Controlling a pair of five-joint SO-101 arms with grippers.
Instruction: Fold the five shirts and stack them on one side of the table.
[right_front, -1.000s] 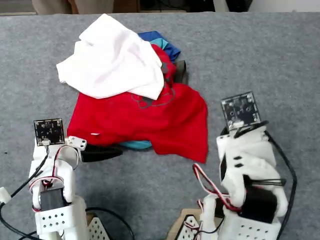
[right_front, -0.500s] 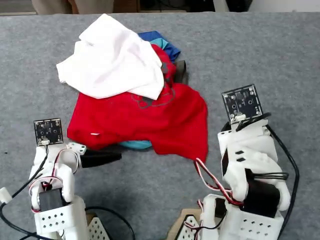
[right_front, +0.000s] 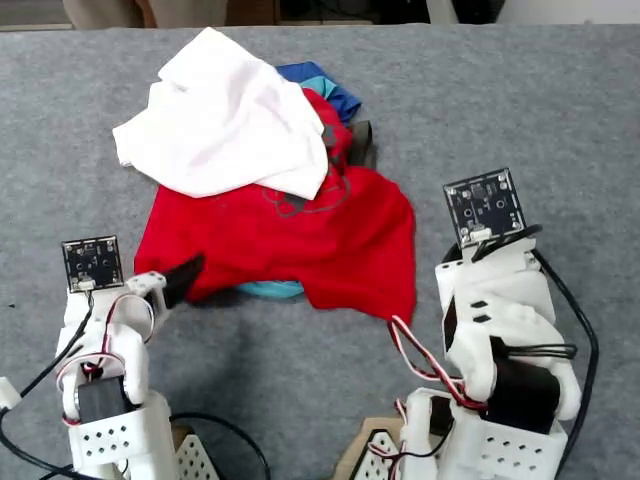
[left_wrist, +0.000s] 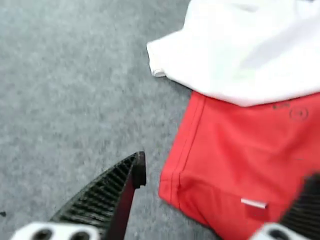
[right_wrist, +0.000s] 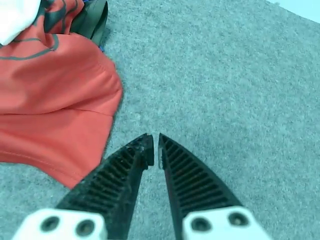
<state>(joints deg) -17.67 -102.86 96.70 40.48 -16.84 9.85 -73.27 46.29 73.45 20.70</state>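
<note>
Fingers (left_wrist: 117, 192) on the left have swung onto the red shirt (right_front: 300, 240).

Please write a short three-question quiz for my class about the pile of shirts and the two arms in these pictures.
1. True or false: the white shirt lies on top of the red shirt.
2. The left gripper is: A) open at the red shirt's corner; B) shut on the white shirt; C) shut on a sock.
3. What does the right gripper hold?
Key: 1 true; 2 A; 3 nothing, it is shut over the bare table.
</note>
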